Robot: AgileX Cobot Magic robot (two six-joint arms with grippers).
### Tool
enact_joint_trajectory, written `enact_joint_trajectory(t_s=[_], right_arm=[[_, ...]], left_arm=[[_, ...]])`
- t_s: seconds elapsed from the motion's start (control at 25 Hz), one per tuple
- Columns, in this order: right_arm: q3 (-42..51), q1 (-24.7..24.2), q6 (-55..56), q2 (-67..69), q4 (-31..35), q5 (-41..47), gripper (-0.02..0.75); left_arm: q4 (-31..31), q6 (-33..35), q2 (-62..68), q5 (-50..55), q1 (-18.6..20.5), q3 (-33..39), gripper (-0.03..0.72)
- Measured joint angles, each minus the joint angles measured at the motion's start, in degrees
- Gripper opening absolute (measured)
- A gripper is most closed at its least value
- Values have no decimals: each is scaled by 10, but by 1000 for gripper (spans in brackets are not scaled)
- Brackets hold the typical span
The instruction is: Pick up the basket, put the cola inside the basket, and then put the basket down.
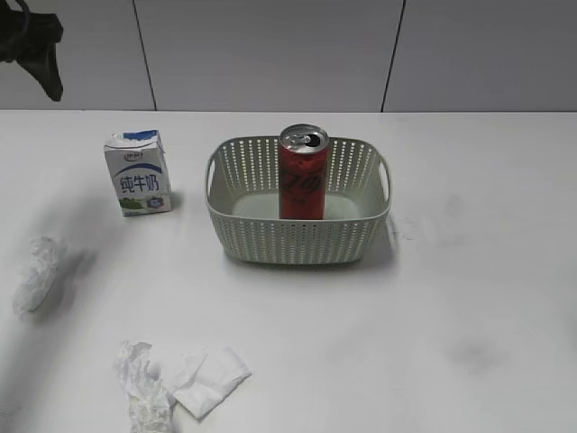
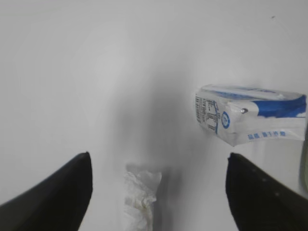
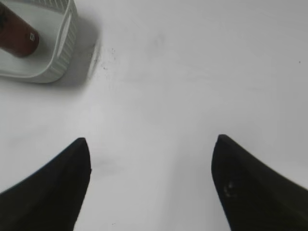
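The pale sage-green basket [image 1: 297,239] stands on the white table, centre. The red cola can [image 1: 302,180] stands upright inside it, silver top showing. In the right wrist view a corner of the basket [image 3: 65,45] and the can [image 3: 17,36] show at the top left. My right gripper [image 3: 151,159] is open and empty above bare table, away from the basket. My left gripper [image 2: 159,171] is open and empty, high above the table's left side. Only a dark part of the left arm [image 1: 36,45] shows in the exterior view; the right arm is out of that view.
A white-and-blue milk carton [image 1: 137,173] stands left of the basket; it also shows in the left wrist view [image 2: 250,115]. Crumpled tissues lie at the left [image 1: 36,271] and front left [image 1: 180,379]; one lies below my left gripper [image 2: 142,195].
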Motion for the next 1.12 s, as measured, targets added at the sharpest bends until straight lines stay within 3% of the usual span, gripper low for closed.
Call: enact_joint_trajectory(t_s=[0.28, 0.44, 0.76, 1.12], right_arm=[[194, 0, 1, -169, 4, -67, 592], [298, 0, 2, -264, 4, -100, 592], [438, 0, 2, -464, 5, -120, 591], [455, 0, 2, -623, 5, -97, 591]], left_arm=[[33, 8, -55, 1, 2, 5, 643], [49, 9, -115, 0, 2, 50, 635], [82, 9, -301, 1, 2, 263, 617], [82, 10, -560, -56, 2, 474, 589]])
